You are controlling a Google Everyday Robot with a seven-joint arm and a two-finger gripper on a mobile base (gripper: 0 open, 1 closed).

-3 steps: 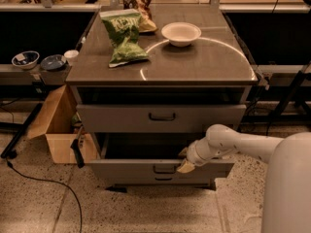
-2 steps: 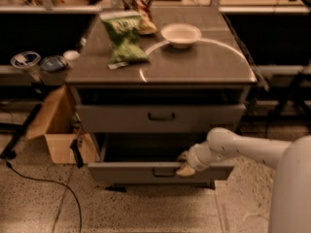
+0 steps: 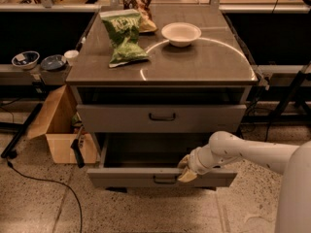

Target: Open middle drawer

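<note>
The gripper (image 3: pixel 187 170) is low at the front of the cabinet, resting at the upper edge of the front of the middle drawer (image 3: pixel 126 177), just right of its small black handle; whether it grips the drawer I cannot tell. This drawer stands pulled out under the upper drawer (image 3: pixel 204 119), with its dark inside showing. On the cabinet top (image 3: pixel 204 64) lie a green chip bag (image 3: pixel 124 38) and a white bowl (image 3: pixel 181 34), well apart from the gripper.

claw (image 3: pixel 186 169) at the front edge of the middle drawer (image 3: pixel 126 177), beneath the countertop (image 3: pixel 204 64); bowl (image 3: pixel 181 34) right of chip bag (image 3: pixel 124 38)
</note>
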